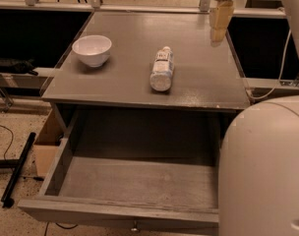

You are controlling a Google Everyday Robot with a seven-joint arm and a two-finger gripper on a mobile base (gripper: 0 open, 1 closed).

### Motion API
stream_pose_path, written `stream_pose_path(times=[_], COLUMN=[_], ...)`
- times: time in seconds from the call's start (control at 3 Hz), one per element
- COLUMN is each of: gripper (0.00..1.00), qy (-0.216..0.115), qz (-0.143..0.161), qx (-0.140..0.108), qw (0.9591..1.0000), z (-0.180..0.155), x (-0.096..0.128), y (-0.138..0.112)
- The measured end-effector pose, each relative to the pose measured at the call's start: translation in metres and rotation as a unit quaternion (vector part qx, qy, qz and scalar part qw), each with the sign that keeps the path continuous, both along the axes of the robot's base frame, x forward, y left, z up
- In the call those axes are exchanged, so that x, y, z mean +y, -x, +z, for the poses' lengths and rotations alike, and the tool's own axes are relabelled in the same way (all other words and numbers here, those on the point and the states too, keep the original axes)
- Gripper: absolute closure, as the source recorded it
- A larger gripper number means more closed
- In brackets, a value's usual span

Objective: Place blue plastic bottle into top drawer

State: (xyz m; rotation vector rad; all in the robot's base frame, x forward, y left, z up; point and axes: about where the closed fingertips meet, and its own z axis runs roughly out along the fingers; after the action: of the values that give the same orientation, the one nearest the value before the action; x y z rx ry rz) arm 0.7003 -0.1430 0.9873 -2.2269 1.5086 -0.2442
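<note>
In the camera view, the top drawer (115, 213) stands pulled well out from under the table (198, 82). Its front panel is along the bottom of the picture, with a small round knob (134, 226) at its lower rim. The drawer's floor shows as plain grey wood from the left wall across to where the robot's pale, rounded body (265, 171) covers the right front corner. The blue plastic bottle (162, 69) is not in the drawer.

A white bowl (93, 57) sits upright on the table near the left edge, in the back half. What shows of its inside is plain white.

The blue plastic bottle lies on its side on the table, a little right of the middle and closer to the front edge than to the back. Its white cap points toward the back edge and its base toward the front edge. It is well apart from the bowl.

The gripper (218, 38) hangs down from the top of the picture by the table's back right corner, close to the right edge. The bottle lies to its left and nearer the front edge, well apart from it. The gripper touches neither the bottle nor the bowl. Whether it is open or closed cannot be told from this angle.

A brown cardboard box (45, 144) stands on the floor beside the drawer's left wall.
</note>
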Motion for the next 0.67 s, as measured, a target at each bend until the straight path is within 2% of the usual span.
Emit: stream_pose_path(times=[0.33,0.67], gripper=[0.00,0.00], qy=[0.002,0.047], qz=[0.000,0.045], qx=[-0.011,-0.017], qw=[0.9999,0.9977], z=[0.002,0.001], x=[0.007,0.033], y=[-0.009,-0.013])
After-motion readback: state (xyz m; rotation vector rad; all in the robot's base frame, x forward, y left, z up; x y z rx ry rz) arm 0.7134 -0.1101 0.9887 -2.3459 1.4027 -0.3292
